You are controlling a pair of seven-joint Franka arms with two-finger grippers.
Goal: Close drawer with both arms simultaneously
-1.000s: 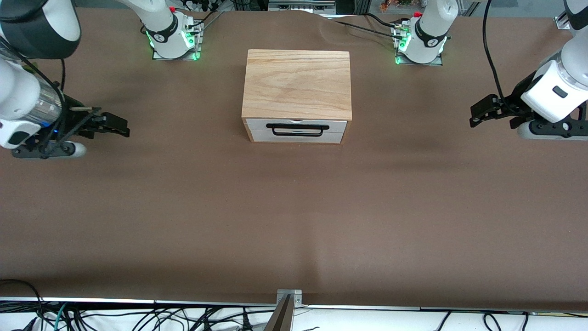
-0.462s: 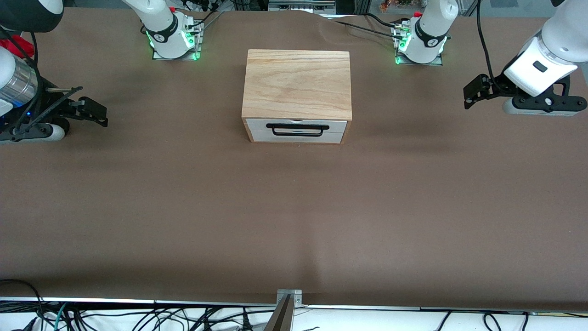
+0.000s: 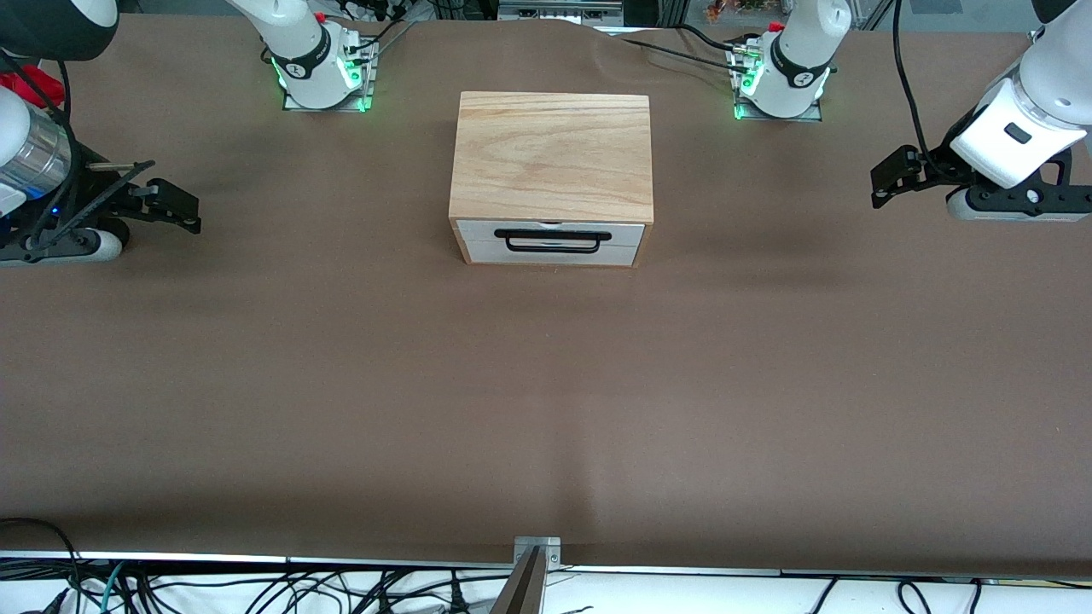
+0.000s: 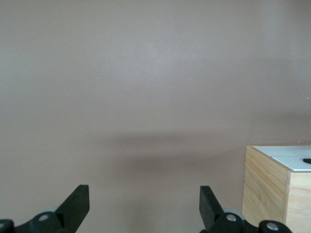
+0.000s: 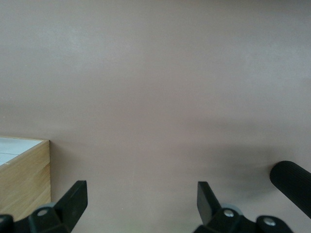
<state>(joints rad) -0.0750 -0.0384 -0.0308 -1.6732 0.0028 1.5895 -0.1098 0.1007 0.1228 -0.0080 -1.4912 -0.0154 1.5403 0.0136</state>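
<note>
The light-oak box stands mid-table near the arms' bases. Its drawer has a white front with a black wire handle and sits flush in the box, no interior showing. My left gripper hangs open and empty over bare table toward the left arm's end, well apart from the box. My right gripper hangs open and empty toward the right arm's end. In the left wrist view the gripper is open with the box at the edge. The right wrist view shows its open gripper and the box.
The brown table surface spreads wide around the box. The two arm bases glow green at the table's edge. A black rounded part shows at the edge of the right wrist view.
The right gripper has drawn away from the box toward its end of the table. The right one has stayed still since half a second ago; the left one shifted slightly. The drawer has not moved.
</note>
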